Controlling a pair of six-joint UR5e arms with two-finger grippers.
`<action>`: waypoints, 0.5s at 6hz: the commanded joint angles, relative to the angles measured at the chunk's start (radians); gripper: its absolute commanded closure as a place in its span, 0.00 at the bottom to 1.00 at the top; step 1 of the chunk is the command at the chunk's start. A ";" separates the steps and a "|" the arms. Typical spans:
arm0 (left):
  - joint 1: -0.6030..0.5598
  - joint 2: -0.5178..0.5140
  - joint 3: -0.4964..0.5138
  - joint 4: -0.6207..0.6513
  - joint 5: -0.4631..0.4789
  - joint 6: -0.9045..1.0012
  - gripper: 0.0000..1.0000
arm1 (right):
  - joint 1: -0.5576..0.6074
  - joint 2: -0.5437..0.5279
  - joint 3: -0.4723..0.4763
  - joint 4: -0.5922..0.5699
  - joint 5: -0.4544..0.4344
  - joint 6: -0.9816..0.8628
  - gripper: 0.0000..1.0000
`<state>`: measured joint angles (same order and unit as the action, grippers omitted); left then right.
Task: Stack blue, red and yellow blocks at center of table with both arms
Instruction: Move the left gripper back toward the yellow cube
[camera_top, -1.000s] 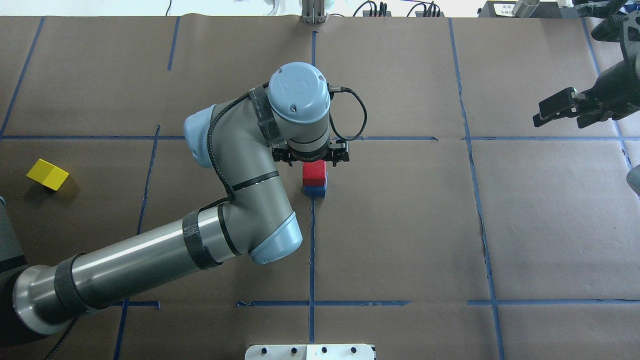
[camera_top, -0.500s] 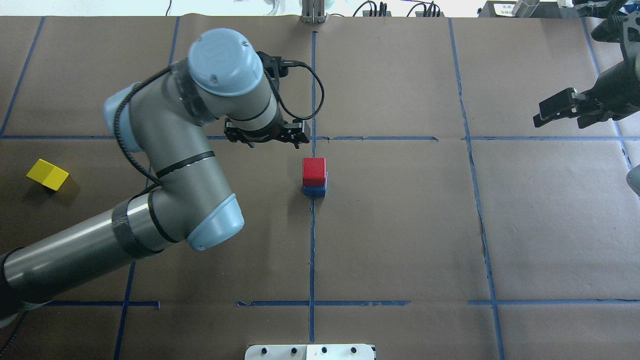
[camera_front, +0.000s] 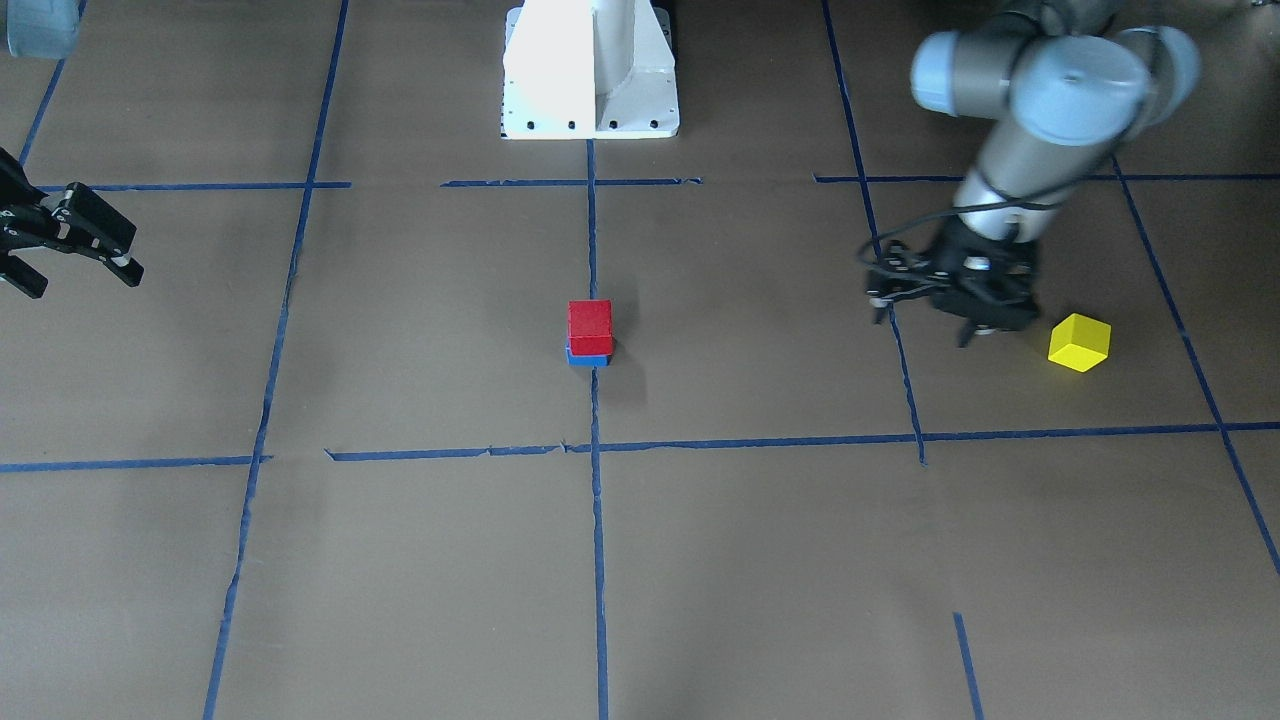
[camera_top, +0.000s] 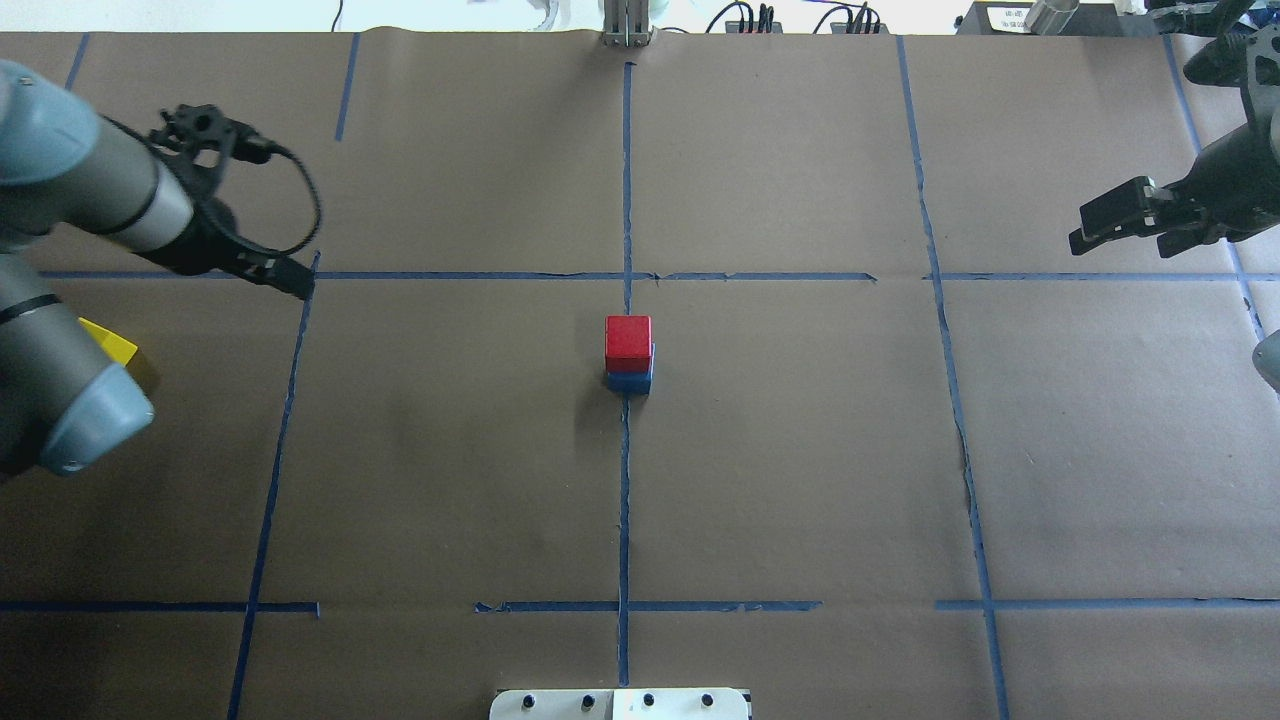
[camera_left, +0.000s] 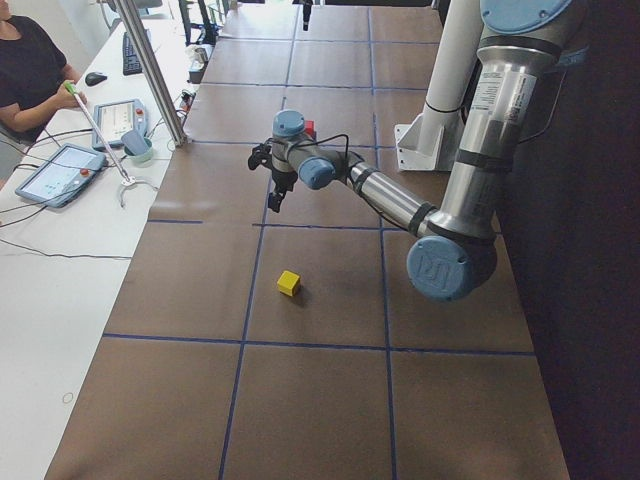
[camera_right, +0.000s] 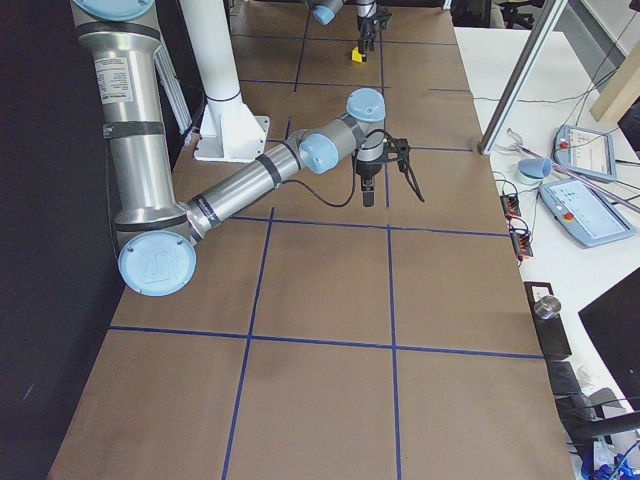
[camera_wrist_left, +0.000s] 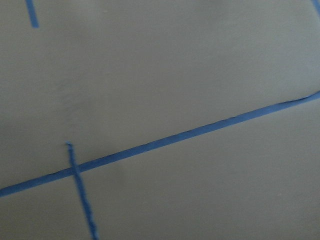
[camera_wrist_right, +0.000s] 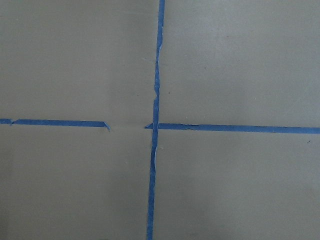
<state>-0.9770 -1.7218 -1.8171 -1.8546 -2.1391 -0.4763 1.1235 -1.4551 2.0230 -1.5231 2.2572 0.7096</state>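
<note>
Hovering open & empty, left claw (camera_front: 927, 326) is still on its way to yellow blk (camera_front: 1079, 342), not touching.

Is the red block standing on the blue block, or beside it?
On it: the red block rests on top of the blue block, whose edge shows just beneath it in both table views.

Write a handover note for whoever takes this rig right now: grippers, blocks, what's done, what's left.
Left gripper: jaws open, empty, on its way to the yellow block, not touching it.
Right gripper: jaws open, empty, out at its own side of the table.
Done: red block sits on blue block at the centre cross.
To do: grasp the yellow block and place it on the red one.
</note>
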 joint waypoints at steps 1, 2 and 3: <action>-0.127 0.111 0.113 -0.038 -0.077 0.211 0.00 | -0.004 -0.002 -0.003 0.000 -0.011 0.001 0.00; -0.135 0.111 0.149 -0.041 -0.077 0.211 0.00 | -0.007 -0.002 -0.001 0.001 -0.010 0.002 0.00; -0.132 0.119 0.182 -0.043 -0.077 0.211 0.00 | -0.011 -0.001 -0.003 0.001 -0.013 0.001 0.00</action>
<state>-1.1048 -1.6117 -1.6720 -1.8944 -2.2145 -0.2740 1.1162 -1.4568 2.0210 -1.5221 2.2462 0.7109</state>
